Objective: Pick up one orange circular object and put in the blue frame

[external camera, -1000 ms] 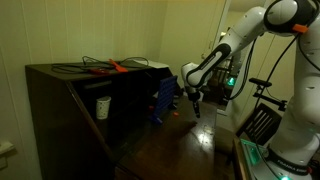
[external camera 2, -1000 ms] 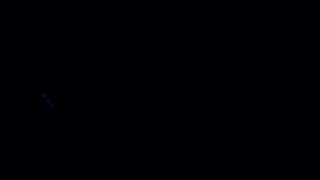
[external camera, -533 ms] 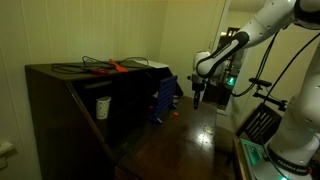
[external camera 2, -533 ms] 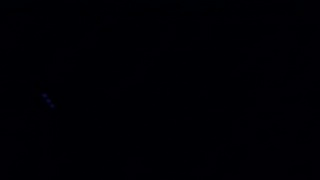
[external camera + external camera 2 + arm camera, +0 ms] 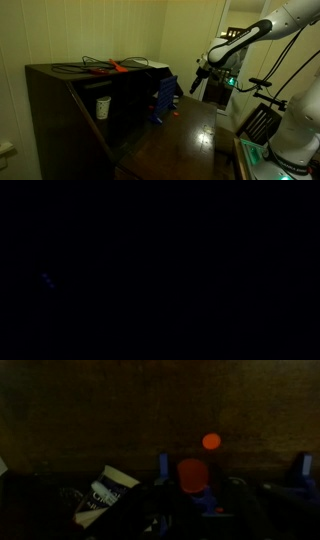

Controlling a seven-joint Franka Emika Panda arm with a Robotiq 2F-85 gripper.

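Hovering above the dark table (image 5: 190, 138), my gripper (image 5: 197, 82) hangs fingers-down from the raised arm in an exterior view, clear of everything below it. Whether the jaws are spread or closed I cannot tell; the gripper is small and dim there, and the wrist view is too dark along its lower edge to make out the fingers.

The blue frame (image 5: 165, 100) stands upright at about 8 o'clock from my gripper, against the open side of the dark wooden cabinet (image 5: 60, 110). A white cup (image 5: 102, 107) sits inside the cabinet, at 9 o'clock of the frame. On the cabinet top lies a long orange-red tool (image 5: 118, 67) among black cables (image 5: 75, 68).

In the wrist view, one orange disc (image 5: 211, 441) shows bright against the brown wooden surface (image 5: 100, 410), lying flat and alone. At about 7 o'clock from it, close by, is a larger orange-red patch (image 5: 192, 473) with blue plastic parts (image 5: 163, 463) around it; I cannot tell what that patch is. A white labelled object (image 5: 105, 490) lies tilted at 8 o'clock.

The remaining exterior view is almost black, with only faint bluish specks (image 5: 47, 280).
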